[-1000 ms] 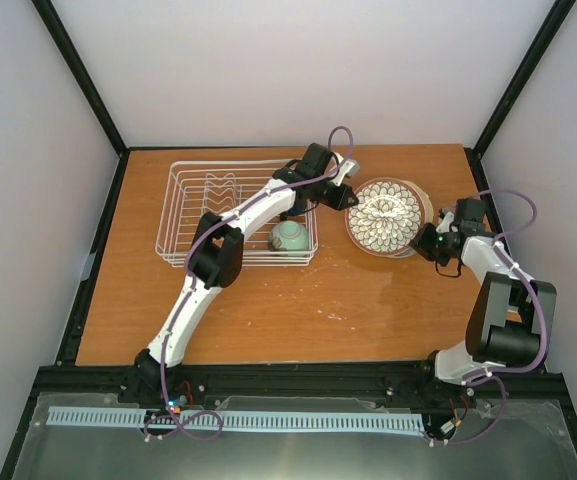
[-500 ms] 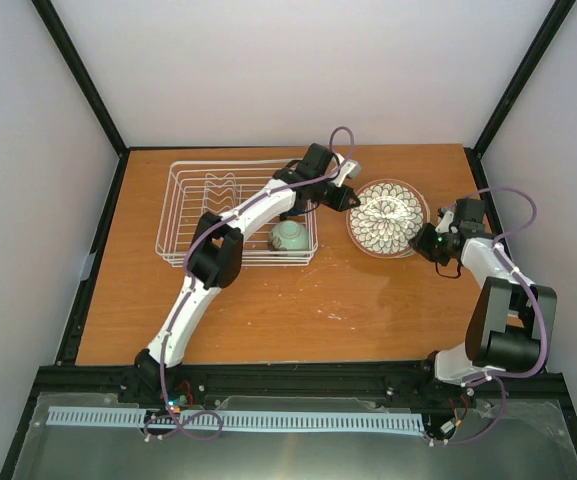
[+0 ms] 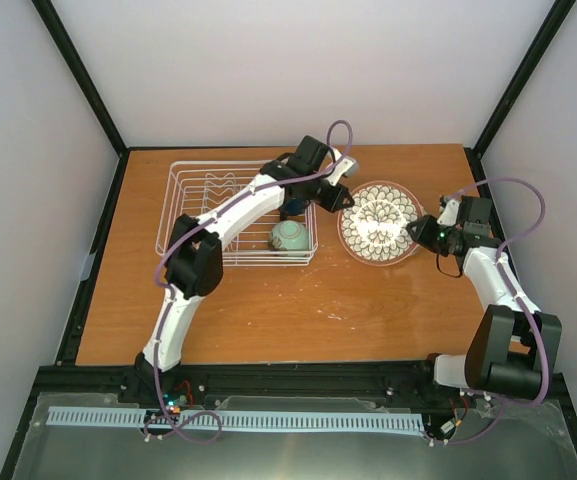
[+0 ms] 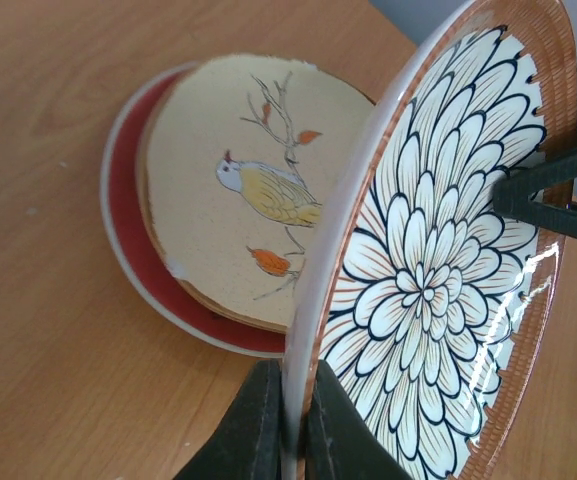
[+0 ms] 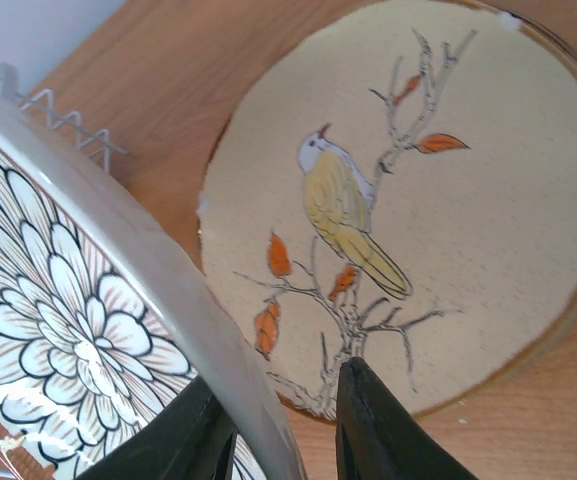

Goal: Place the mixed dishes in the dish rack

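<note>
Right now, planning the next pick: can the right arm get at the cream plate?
Probably yes, once it backs off: the right gripper stands open astride the bowl rim, but the cream plate lies bare just past it, since the left gripper holds the bowl raised, roughly level.

Soft, even, fairly bright light fills all 3 views, leaving only faint shadows on the orange-brown wooden counter (image 3: 268,300). White glare streaks the lower edge of the glossy white bowl with dark petal pattern (image 4: 418,300). Its rim blurs nearest the right wrist lens.

Lab test cell: white walls (image 3: 268,70), black frame (image 3: 83,75), wooden table (image 3: 268,300).
</note>
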Robot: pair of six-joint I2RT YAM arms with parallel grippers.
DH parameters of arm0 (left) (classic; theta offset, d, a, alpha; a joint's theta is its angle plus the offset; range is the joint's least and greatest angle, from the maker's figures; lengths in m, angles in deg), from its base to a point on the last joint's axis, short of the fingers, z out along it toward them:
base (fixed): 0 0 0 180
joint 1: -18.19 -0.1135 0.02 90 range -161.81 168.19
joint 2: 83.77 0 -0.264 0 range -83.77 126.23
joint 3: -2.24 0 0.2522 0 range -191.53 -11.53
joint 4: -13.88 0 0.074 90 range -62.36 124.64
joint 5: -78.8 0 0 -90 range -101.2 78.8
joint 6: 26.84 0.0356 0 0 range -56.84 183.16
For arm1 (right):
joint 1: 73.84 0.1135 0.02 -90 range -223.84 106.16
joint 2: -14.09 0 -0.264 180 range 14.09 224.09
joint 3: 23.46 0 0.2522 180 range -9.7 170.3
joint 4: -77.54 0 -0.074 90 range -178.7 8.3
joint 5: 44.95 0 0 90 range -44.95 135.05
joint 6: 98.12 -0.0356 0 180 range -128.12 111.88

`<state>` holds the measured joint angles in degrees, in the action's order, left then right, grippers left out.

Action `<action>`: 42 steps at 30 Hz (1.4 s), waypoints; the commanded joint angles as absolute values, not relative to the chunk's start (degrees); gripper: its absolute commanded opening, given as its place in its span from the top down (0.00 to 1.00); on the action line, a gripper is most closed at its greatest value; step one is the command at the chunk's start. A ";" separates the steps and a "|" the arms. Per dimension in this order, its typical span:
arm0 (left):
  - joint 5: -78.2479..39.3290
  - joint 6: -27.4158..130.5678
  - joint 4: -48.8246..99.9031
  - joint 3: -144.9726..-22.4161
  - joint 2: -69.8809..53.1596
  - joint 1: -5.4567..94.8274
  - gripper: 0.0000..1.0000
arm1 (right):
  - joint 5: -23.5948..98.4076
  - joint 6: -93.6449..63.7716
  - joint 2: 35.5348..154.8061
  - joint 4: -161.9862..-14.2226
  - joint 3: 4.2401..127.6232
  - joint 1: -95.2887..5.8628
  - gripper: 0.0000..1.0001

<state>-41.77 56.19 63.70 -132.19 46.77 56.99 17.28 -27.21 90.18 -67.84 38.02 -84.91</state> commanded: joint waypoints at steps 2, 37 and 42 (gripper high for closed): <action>-42.20 58.56 60.70 -134.42 37.26 57.00 0.99 | 19.35 -26.94 89.37 -70.59 36.63 -84.94 0.74; -28.05 77.46 27.68 -86.15 -11.79 26.56 0.99 | 23.75 -28.81 79.79 -74.29 32.80 -84.92 0.75; -33.06 83.71 22.56 -81.64 -14.07 24.66 0.99 | 22.39 -29.07 79.72 -74.90 32.65 -84.99 0.75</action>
